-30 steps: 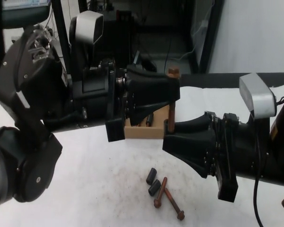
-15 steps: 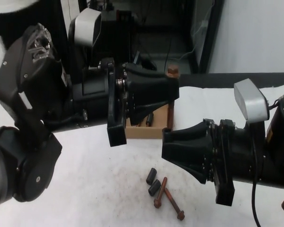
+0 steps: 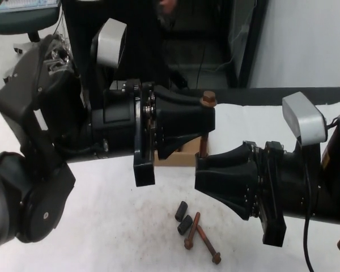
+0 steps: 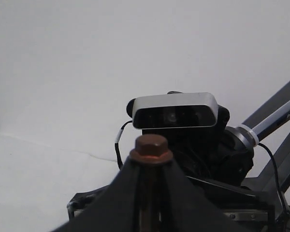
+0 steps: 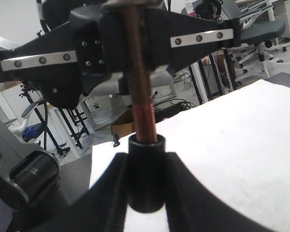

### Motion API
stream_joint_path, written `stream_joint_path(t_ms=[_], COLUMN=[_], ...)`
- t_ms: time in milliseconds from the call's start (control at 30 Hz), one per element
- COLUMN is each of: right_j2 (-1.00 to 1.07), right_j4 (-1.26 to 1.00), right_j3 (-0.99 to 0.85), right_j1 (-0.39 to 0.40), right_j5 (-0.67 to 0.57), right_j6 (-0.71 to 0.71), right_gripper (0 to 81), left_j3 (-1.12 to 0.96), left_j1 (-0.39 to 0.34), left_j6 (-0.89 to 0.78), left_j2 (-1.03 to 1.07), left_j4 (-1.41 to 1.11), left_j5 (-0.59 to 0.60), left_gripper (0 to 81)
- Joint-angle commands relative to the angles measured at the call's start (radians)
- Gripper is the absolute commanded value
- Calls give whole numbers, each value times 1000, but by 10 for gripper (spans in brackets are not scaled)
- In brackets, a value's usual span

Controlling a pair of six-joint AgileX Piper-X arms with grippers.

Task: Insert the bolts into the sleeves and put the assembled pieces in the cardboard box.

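Note:
My left gripper (image 3: 206,123) is shut on a rusty bolt (image 3: 205,136) and holds it upright, hexagonal head (image 4: 151,146) on top. Directly beneath, my right gripper (image 3: 202,164) is shut on a black sleeve (image 5: 146,180). In the right wrist view the bolt's threaded end (image 5: 144,123) enters the sleeve's top opening. The cardboard box (image 3: 184,156) sits just behind both grippers, mostly hidden by them. On the table in front lie two loose black sleeves (image 3: 182,211) (image 3: 185,225) and two loose bolts (image 3: 191,230) (image 3: 208,245).
The table is covered by a white cloth (image 3: 102,226), with bare space to the left of the loose parts. A dark strip (image 3: 283,95) runs along the far edge. Both arms' grippers meet over the middle of the bench.
The left gripper has lowered the bolt, so its head sits lower and its tip meets the sleeve. The right gripper has stayed almost in place.

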Motion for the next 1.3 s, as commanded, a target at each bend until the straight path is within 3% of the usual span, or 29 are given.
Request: stream_joint_path(t_ms=[0, 200, 467, 1267], right_j2=[-7, -7, -7, -7], right_j4=[-53, -195, -281, -281], right_j3=[-7, -7, -12, -12], right_j1=[2, -12, -95, -91], right_j5=[-44, -44, -94, -133], right_j6=[5, 107, 192, 211], right_gripper=[8, 8, 8, 8], left_j3=[-1, -1, -1, -1], left_j1=[-2, 0, 0, 0], left_j6=[18, 18, 18, 60], left_j2=[0, 0, 0, 0], left_j4=[0, 0, 0, 248], left_j5=[-3, 20, 27, 20], left_gripper=[1, 1, 1, 1])
